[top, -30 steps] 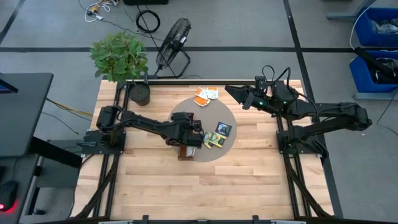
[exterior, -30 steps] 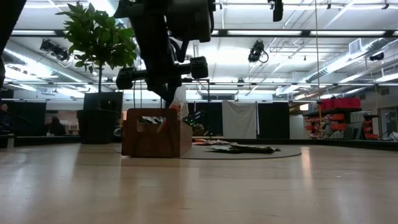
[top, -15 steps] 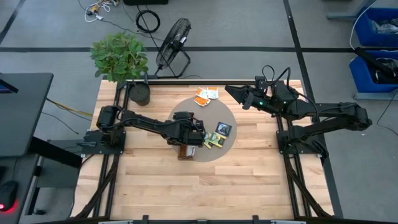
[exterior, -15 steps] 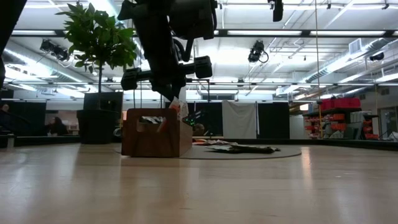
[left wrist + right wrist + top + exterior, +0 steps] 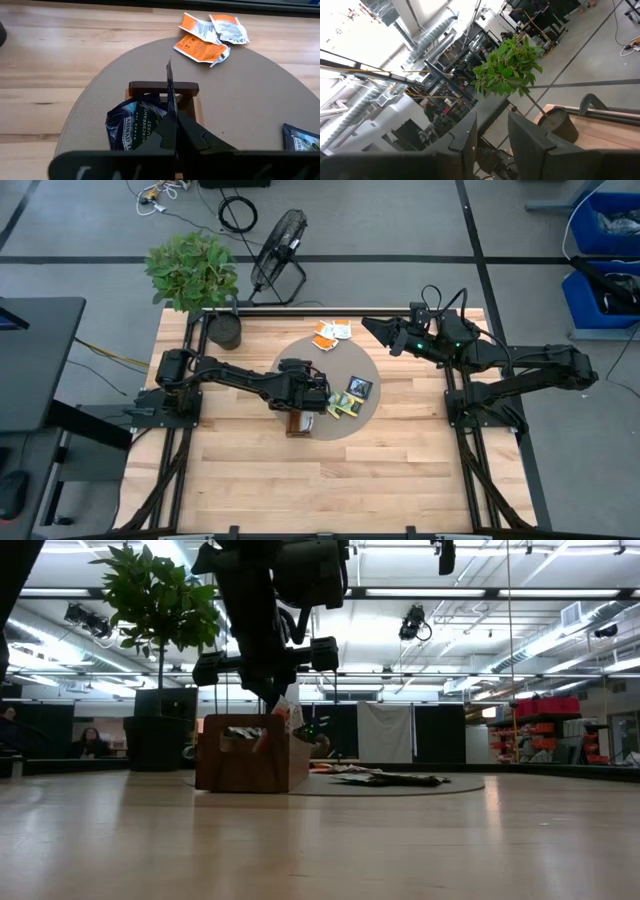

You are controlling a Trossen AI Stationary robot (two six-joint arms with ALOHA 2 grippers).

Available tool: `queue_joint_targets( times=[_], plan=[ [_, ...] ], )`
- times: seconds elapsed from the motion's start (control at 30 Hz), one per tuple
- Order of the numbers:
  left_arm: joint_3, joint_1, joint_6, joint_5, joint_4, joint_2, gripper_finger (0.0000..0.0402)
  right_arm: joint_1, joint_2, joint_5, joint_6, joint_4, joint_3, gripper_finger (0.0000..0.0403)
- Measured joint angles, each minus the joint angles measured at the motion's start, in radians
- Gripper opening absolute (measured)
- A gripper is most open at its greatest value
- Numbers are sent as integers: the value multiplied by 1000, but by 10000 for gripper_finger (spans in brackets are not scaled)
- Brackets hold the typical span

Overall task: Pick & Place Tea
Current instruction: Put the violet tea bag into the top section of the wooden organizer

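Note:
My left gripper (image 5: 175, 119) hangs over the brown wooden tray (image 5: 162, 89), shut on an orange-and-white tea sachet (image 5: 290, 715) that the left wrist view shows edge-on. Dark blue sachets (image 5: 134, 125) lie in the tray, which stands on the round grey mat (image 5: 335, 365). Orange-and-white sachets (image 5: 330, 332) lie at the mat's far edge. Dark (image 5: 358, 387) and yellow-green (image 5: 345, 408) sachets lie on the mat to the tray's right. My right gripper (image 5: 490, 132) is raised at the table's far right, open and holding nothing. My left gripper pinches the sachet between its two fingers, one on each flat face (image 5: 171, 107). The fingers slant down from the table's left. The sachet stands on edge past the fingertips, and its lower end (image 5: 292, 727) is level with the tray's top rim; whether it touches the tray I cannot tell.
A potted plant (image 5: 195, 275) stands at the table's far left corner, and a fan (image 5: 278, 245) is on the floor behind the table. Bare wood (image 5: 330, 480) spreads over the table's near half.

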Motion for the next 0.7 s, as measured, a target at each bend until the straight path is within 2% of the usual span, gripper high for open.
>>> queue_joint_targets(
  times=[0.7],
  plan=[
    [0,4,40,-1,16,3,2,1,0,0,0,-7,0,118]
  ],
)
